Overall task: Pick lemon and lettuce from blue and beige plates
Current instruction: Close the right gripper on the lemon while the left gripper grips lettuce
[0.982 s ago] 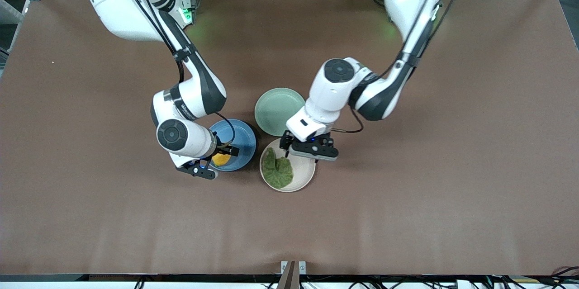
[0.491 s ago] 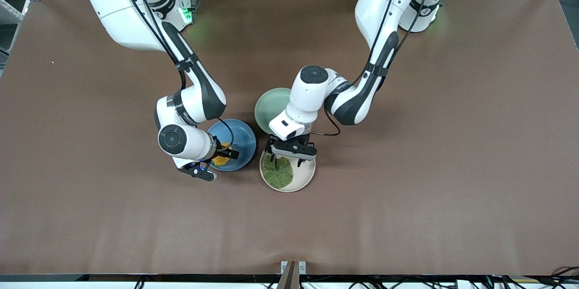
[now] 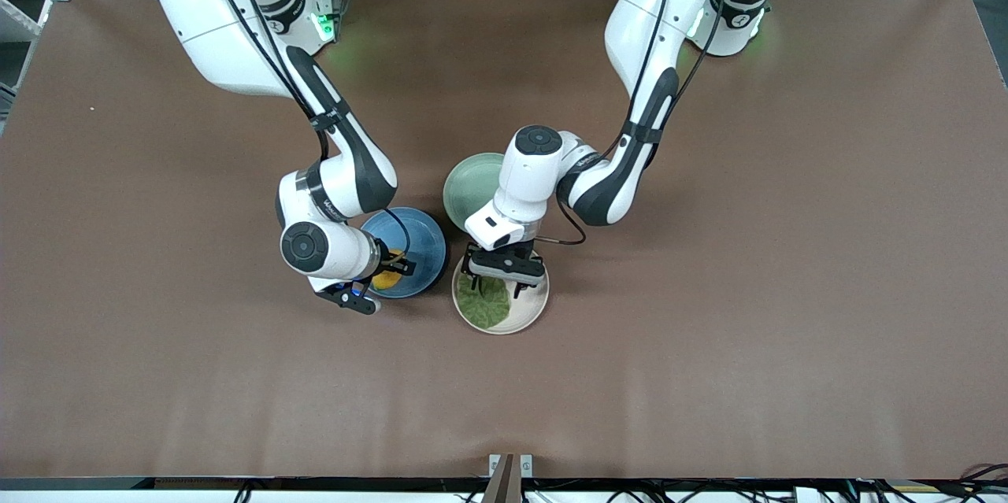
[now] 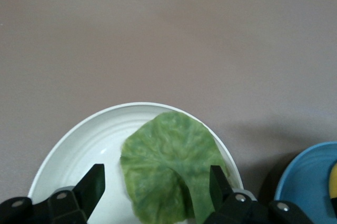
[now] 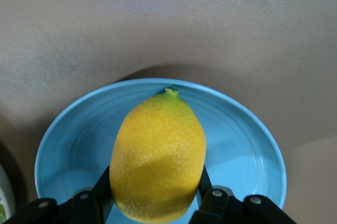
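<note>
Yellow lemon (image 5: 159, 155) clamped between my right gripper's (image 3: 383, 270) fingers (image 5: 100, 187), just over the blue plate (image 5: 247, 150). My left gripper (image 3: 494, 280) is still above the beige plate (image 4: 84, 145), fingers (image 4: 95, 184) spread wide either side of the green lettuce (image 4: 168, 166), not pinching it. Past both, a mint-green plate (image 3: 468, 184) toward my bases, on the brown table (image 3: 787, 290).
</note>
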Tool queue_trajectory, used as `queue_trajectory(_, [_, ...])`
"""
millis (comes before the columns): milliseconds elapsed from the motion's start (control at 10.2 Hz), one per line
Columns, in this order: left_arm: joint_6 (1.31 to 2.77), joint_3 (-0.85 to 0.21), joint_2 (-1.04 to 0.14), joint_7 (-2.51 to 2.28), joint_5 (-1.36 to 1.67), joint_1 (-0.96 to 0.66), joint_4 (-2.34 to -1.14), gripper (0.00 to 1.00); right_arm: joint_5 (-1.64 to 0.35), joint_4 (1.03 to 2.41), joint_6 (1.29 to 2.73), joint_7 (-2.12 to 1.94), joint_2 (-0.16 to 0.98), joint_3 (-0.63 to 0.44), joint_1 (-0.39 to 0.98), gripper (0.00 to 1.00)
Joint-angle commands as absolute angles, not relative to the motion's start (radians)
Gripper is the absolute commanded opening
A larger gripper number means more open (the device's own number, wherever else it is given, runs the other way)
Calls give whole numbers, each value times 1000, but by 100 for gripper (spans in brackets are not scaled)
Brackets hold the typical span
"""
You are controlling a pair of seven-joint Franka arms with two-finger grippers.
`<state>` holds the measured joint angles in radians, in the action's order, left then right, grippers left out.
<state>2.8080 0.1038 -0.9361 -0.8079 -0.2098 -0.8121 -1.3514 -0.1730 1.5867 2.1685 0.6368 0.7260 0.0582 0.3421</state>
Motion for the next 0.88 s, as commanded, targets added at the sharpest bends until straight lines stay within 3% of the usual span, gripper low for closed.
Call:
queue_trajectory(0, [2818,155,-972,-856,-239,-857,-1318,86,-187,1583,2165,647,719,64,333,21])
queue_trajectory(98, [2818,170,-980,-856,-239,-876,-1318,86,-187,1580,2151,641,707,66,333,7])
queue_trajectory(196, [2818,175,-989,-856,-239,-882,-1316,86,-187,1566,2113,640,690,69,328,0])
queue_trajectory(786, [2819,221,-1046,-856,-239,-920,-1281,86,-204,1552,1844,383,572,68,155,0])
